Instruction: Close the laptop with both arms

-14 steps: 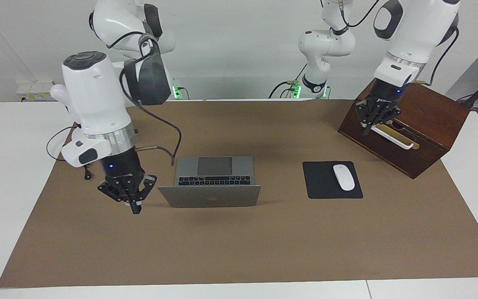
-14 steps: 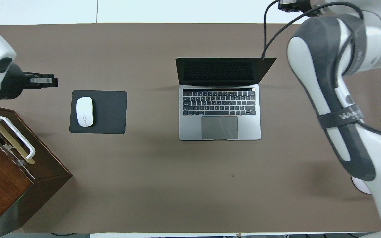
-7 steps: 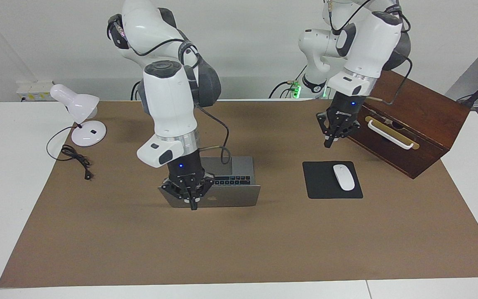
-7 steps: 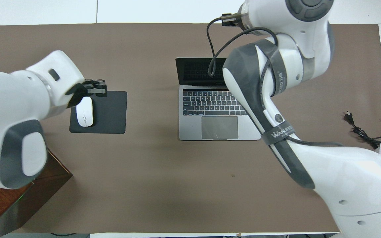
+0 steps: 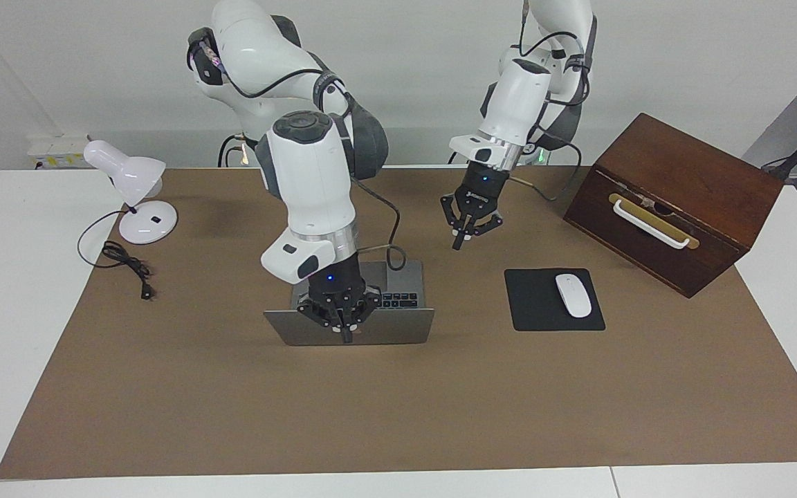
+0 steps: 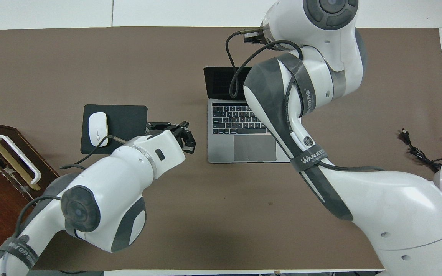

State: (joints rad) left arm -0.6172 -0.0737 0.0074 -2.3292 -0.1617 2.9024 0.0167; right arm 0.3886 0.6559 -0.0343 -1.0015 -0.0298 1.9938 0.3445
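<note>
Right pincer (image 5: 347,337) raised, seemingly shut; left pincer (image 5: 459,242) raised, pointing down.

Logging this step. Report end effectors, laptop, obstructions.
Right end effector at the lid of the laptop. Left end effector over bare mat between laptop and mouse pad. Laptop open. Nothing blocking the lid.

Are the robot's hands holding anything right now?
No. The right gripper is at the laptop lid's top edge; a grip cannot be told. The left gripper hangs empty above the table.

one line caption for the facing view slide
Right gripper at the open laptop lid's top edge; left gripper hangs beside it.
</note>
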